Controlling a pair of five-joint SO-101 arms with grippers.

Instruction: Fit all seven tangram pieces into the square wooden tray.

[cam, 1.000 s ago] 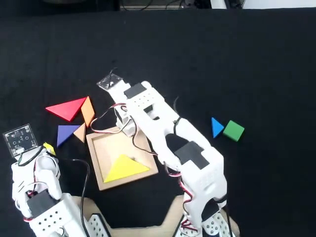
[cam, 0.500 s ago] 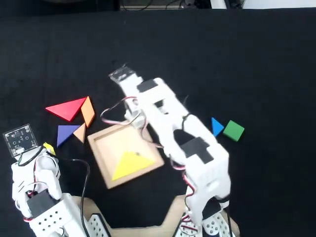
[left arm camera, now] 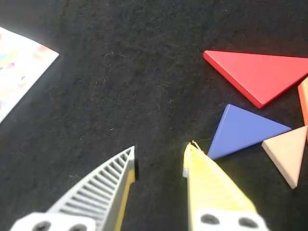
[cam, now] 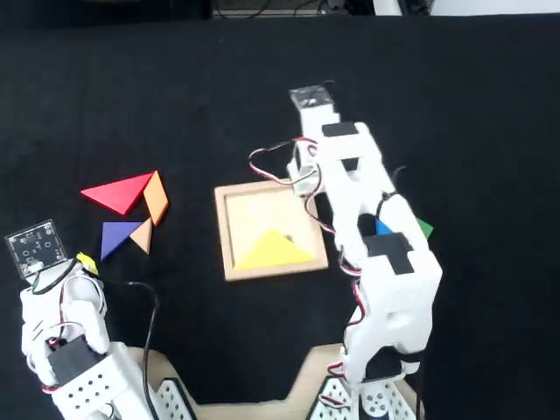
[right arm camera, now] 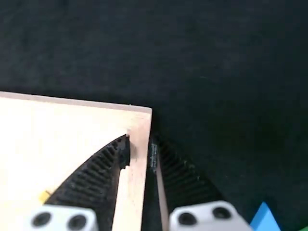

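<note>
Only the yellow triangle lies in the wooden tray; six pieces wait outside. The right jaws clamp its rim, the left jaws are apart.

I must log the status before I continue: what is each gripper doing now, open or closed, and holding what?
Left gripper: open, holding nothing.
Right gripper: closed on the rim of the wooden tray.

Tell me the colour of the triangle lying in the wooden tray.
Yellow. The triangle lies in the tray, clearest in the high view.
</note>
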